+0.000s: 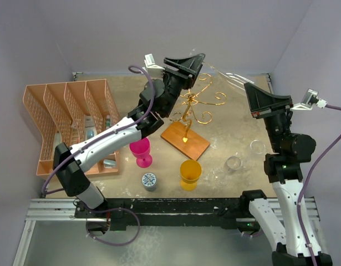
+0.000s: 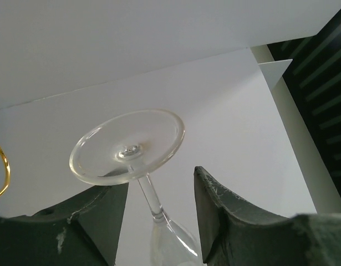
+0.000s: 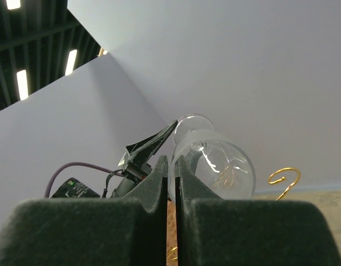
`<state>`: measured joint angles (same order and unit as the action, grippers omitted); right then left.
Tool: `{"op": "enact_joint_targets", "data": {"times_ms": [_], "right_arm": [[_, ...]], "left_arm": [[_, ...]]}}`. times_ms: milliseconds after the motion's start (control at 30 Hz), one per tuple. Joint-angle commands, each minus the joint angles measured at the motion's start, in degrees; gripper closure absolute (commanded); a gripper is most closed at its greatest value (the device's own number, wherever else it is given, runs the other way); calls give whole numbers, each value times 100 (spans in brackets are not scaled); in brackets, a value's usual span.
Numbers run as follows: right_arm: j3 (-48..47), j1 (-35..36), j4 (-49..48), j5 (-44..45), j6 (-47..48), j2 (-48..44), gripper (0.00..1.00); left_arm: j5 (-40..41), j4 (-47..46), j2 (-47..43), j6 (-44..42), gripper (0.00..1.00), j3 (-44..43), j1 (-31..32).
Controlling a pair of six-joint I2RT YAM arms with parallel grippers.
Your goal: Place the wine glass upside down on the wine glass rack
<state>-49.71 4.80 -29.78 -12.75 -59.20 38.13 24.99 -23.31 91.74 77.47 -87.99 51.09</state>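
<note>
Left hand (image 2: 159,180) closing on wine glass (image 2: 128,149), bowl cut off, right hand (image 3: 170,166) closed, gold rack (image 1: 188,108) on counter (image 1: 231,127), pale walls (image 1: 103,33)

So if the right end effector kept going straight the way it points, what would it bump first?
Probably the left end effector, open around the wine glass's stem. It sits just ahead of the right end effector, a little off to one side. Depth is unclear, so it might slip past.

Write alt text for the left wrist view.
Clear wine glass at the still open left gripper, stem running between its dark fingers, round foot toward the camera, bowl cut off at the bottom. Gold rack curl at the left edge; white walls behind.
</note>
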Motion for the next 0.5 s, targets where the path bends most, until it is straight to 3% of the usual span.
{"op": "enact_joint_targets", "data": {"times_ms": [0, 133, 467], "right_arm": [[-69, -5, -552, -301, -202, -177, 100], [-21, -1, -545, -384, -241, -234, 100], [-24, -1, -280, -626, -225, -351, 100]], "left_arm": [[345, -347, 89, 232, 54, -344, 19], [421, -372, 155, 260, 64, -436, 21], [605, -721, 261, 161, 74, -582, 15]]}}
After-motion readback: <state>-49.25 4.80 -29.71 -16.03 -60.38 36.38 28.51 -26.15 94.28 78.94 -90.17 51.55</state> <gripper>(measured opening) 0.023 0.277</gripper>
